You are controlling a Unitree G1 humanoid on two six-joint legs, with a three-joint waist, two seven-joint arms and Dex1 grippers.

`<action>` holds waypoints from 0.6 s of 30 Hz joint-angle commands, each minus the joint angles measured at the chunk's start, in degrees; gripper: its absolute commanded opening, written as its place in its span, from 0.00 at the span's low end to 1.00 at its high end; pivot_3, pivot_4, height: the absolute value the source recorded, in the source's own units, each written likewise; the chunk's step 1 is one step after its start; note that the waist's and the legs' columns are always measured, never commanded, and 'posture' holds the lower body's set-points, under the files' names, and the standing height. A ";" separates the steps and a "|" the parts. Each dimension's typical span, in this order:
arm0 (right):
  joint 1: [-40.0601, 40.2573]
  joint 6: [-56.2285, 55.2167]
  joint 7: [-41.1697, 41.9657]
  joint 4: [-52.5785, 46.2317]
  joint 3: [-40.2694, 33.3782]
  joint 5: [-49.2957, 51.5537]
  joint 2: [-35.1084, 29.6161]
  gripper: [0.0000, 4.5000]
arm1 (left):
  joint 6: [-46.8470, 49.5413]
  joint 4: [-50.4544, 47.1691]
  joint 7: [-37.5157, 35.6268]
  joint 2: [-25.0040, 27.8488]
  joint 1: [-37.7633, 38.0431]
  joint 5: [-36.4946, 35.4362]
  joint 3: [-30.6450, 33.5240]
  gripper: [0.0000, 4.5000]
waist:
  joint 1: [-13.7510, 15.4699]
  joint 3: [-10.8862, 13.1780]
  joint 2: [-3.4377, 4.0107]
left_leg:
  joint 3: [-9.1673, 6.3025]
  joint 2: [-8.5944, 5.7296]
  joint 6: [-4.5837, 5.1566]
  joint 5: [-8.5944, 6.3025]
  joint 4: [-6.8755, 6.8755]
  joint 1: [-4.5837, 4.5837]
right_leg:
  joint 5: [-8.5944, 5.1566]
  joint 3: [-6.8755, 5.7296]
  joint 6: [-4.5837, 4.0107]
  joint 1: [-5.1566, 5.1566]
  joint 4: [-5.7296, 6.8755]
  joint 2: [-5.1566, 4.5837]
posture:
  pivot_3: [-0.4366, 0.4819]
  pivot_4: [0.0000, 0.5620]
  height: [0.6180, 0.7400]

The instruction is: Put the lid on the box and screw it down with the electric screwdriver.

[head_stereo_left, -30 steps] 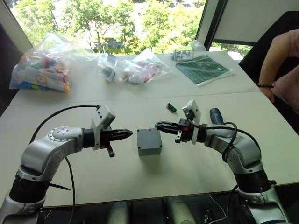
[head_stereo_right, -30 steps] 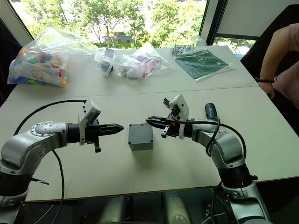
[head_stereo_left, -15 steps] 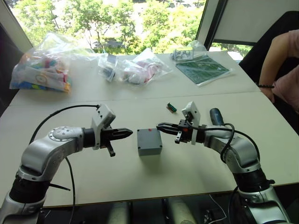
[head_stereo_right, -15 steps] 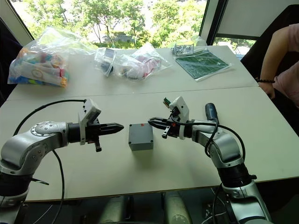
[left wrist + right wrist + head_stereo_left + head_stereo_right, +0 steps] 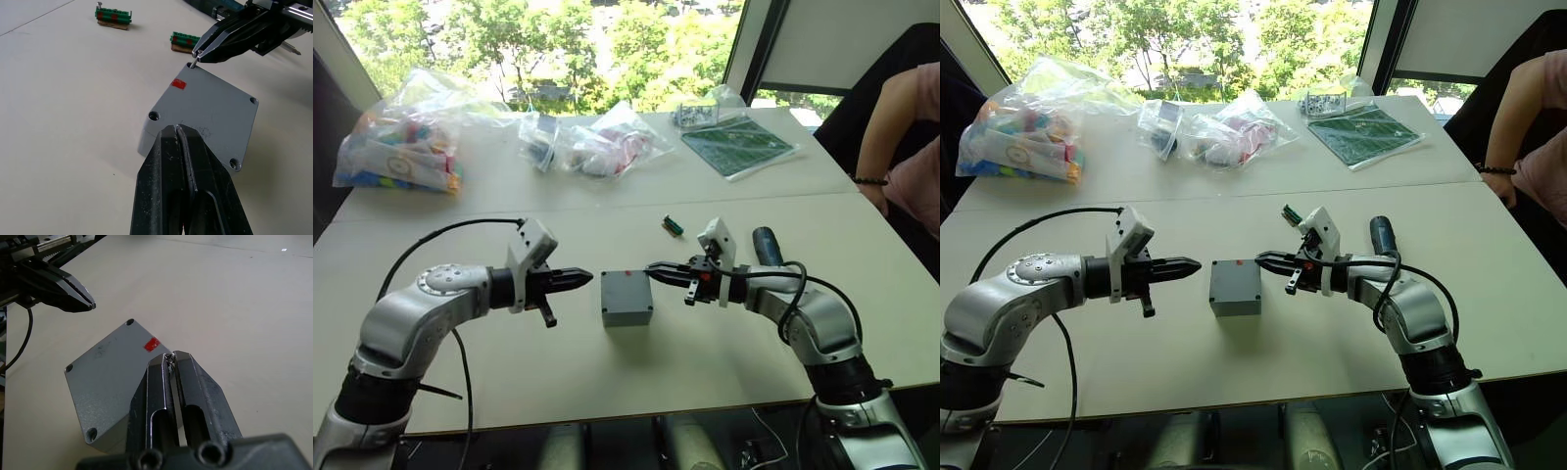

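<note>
right gripper lowered to corner hole

right gripper (image 5: 653, 269) has come down to the lid's (image 5: 210, 115) far right corner, jaws pinching a small screw (image 5: 193, 63). left gripper (image 5: 584, 278) closed, empty, just left. lidded box (image 5: 626, 298) mid-table: light, rigid, likely slippery; steady its sides.

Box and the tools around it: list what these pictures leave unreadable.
- Box: in the right wrist view, its fourth corner hole is hidden behind the right gripper.
- Screw: too small to tell whether it has entered the hole, in the left wrist view.
- Screwdriver: in the eye views, its near end is hidden behind the right arm.
- Person: cut off by the picture edge in the eye views.
</note>
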 commanded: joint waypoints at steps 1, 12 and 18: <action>-1.75 -1.22 -0.89 0.18 0.63 -1.18 0.78 0.02 | -0.79 -1.66 0.21 0.06 -0.51 -0.12 0.36 0.00 | -0.02 0.00 0.00 | 0.00 0.00 0.00 0.00 0.00 0.00 | 0.00 0.00 0.00 0.00 0.00 0.00 | 0.48 0.27 1.00; -2.54 -0.54 0.64 0.10 -0.81 -0.14 -0.57 0.61 | -0.70 -1.55 1.04 -0.92 -1.16 0.05 -0.42 0.00 | 0.14 0.00 0.00 | 0.00 0.00 0.00 0.00 0.00 0.00 | 0.00 0.00 0.00 0.00 0.00 0.00 | 0.48 0.27 1.00; -4.45 2.62 -1.97 -2.36 -8.52 2.57 -4.68 0.69 | -2.54 -0.59 0.41 -2.63 -3.33 0.42 -1.55 0.00 | 0.80 0.00 0.00 | 0.02 0.00 0.00 0.00 0.00 0.00 | 0.00 0.01 -0.01 0.00 -0.01 0.00 | 0.48 0.27 1.00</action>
